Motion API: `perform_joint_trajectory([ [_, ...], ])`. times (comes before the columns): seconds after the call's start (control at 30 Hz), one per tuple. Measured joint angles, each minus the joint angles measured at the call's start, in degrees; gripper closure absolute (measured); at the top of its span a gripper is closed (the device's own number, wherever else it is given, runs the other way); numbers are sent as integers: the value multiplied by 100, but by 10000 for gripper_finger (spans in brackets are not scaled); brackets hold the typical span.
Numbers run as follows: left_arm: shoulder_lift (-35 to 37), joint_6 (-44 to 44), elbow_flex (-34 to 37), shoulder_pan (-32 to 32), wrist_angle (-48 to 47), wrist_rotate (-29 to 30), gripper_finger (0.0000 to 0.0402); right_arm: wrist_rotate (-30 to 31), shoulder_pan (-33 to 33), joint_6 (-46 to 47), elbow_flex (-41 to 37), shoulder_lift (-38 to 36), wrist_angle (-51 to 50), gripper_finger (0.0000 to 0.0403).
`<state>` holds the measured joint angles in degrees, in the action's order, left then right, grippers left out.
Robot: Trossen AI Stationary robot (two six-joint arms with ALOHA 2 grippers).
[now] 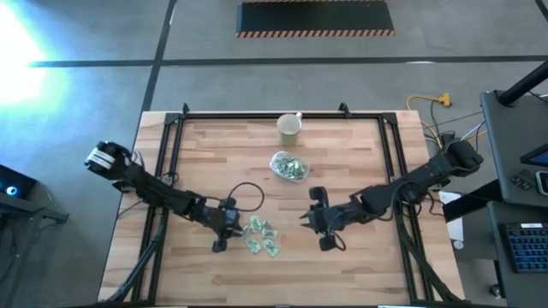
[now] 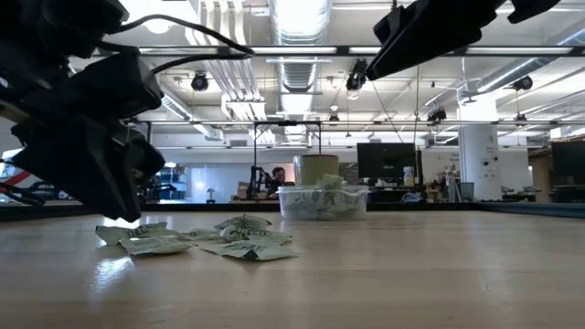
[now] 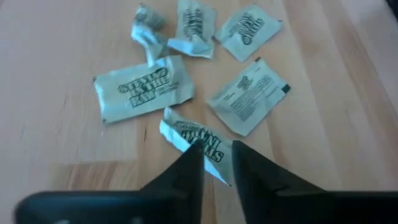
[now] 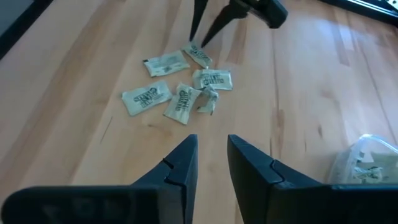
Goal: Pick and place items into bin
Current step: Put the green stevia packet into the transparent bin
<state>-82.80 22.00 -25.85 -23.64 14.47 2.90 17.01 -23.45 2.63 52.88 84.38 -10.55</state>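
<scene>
- The bin [image 1: 288, 166] sits mid-table, already holding packets, beyond the loose ones.
- Left gripper [image 3: 216, 167], nearer arm, straddles one packet [image 3: 198, 140] with fingers slightly parted.
- Right gripper [image 4: 211, 163] waits nearby (empty, narrowly parted).
</scene>
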Motion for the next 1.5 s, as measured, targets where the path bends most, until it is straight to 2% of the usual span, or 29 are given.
perform_joint_trajectory([
  [0.17, 124, 319, -7, -43, 9, 86, 276, 16, -61, 0, -37, 0, 2, 330],
  [0.3, 103, 459, -7, -50, -10, 96, 245, 21, -58, 26, -85, 0, 2, 330],
  [0.9, -408, 459, -22, -96, 16, 301, 238, 28, -56, 85, -149, 0, 44, 333],
  [1.07, -417, 417, -19, -100, -4, 374, 270, 64, -56, 85, -149, 0, 46, 335],
  [1.33, -330, 242, -9, -102, -37, 367, 388, 119, -56, 85, -160, 0, 48, 339],
  [1.5, -291, -88, -60, -98, -95, 446, 392, 119, -56, 83, -160, 2, 48, 339],
])
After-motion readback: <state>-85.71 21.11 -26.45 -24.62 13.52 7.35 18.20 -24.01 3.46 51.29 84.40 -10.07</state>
